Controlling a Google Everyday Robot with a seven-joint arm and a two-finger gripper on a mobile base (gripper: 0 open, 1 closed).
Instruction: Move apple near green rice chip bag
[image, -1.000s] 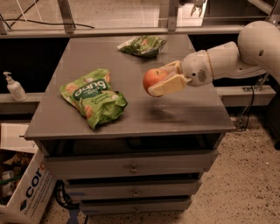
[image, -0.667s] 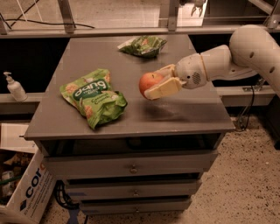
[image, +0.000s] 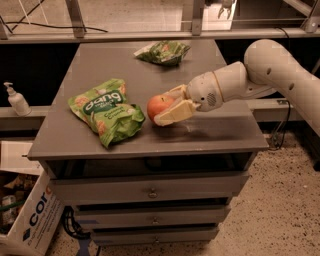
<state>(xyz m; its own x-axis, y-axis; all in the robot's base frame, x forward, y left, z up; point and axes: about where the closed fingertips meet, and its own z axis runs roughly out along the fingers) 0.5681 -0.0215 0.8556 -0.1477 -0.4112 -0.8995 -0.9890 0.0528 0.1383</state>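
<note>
Cardboard box (image: 25, 220) on floor, front left. Grey drawer cabinet (image: 150, 186). On its top, front left: green rice chip bag (image: 107, 111), lying flat. Apple (image: 156, 105) just right of bag, small gap. Gripper (image: 164, 108) reaching from right, fingers pinching apple. Soap bottle (image: 16, 98) on left ledge. Darker green bag (image: 162, 51) at far edge.
</note>
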